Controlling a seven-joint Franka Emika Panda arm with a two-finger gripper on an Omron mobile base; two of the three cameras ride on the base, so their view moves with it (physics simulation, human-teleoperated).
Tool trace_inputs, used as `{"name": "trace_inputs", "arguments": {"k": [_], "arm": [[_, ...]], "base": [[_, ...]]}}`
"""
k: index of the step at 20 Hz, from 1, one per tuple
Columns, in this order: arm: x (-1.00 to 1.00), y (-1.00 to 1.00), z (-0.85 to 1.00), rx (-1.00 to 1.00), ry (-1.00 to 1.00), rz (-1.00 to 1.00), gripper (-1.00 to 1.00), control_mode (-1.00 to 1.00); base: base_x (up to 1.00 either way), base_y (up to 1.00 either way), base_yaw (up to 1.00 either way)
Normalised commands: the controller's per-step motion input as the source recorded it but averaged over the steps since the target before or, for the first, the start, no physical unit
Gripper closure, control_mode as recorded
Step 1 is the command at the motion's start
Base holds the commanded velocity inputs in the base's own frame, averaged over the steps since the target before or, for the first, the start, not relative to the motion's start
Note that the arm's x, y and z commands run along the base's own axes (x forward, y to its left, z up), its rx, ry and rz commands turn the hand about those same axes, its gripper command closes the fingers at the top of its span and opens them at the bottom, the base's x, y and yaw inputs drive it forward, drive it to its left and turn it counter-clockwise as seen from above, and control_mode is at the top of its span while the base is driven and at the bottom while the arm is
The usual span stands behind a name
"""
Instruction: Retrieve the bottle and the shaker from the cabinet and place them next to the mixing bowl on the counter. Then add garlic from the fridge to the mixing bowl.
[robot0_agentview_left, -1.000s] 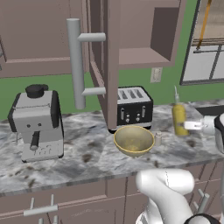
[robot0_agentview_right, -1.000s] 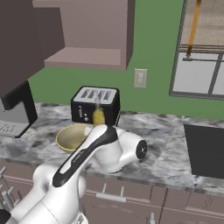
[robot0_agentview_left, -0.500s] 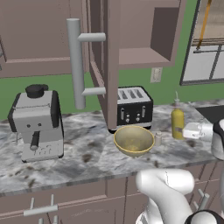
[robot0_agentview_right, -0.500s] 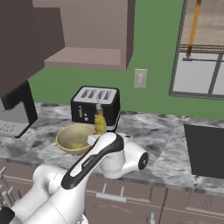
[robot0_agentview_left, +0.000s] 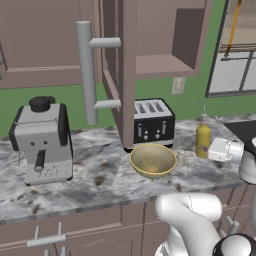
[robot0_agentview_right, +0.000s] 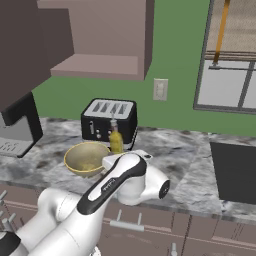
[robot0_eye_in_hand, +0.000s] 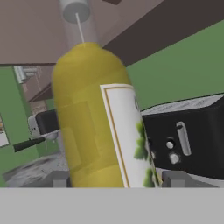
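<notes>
Standing bottle: upright on the counter, between the tool's fingers, base cut off.
Tool: fingertips hidden; grip cannot be told.
Mixing bowl: left of the bottle.
Shaker: tiny, beside bowl.

Bottle upright on counter, right of mixing bowl, shaker btwn; toaster behind bowl.
</notes>
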Motion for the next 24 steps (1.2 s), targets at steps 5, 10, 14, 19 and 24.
{"name": "trace_inputs", "arguments": {"k": [5,10,14,19,24], "arm": [[0.06,-0.03,-0.07,-0.06,0.03,0.00,1.00,-1.00],[0.05,-0.01,-0.17,-0.09,0.00,0.00,1.00,-1.00],[0.02,-0.03,-0.42,-0.09,0.00,0.00,1.00,-1.00],[0.00,0.00,-0.61,-0.07,0.00,0.00,1.00,-1.00],[0.00,-0.07,-0.37,-0.07,0.00,0.00,1.00,-1.00]], "base": [[0.00,0.00,0.00],[0.00,0.00,0.00],[0.00,0.00,0.00],[0.00,0.00,0.00],[0.00,0.00,0.00]]}}
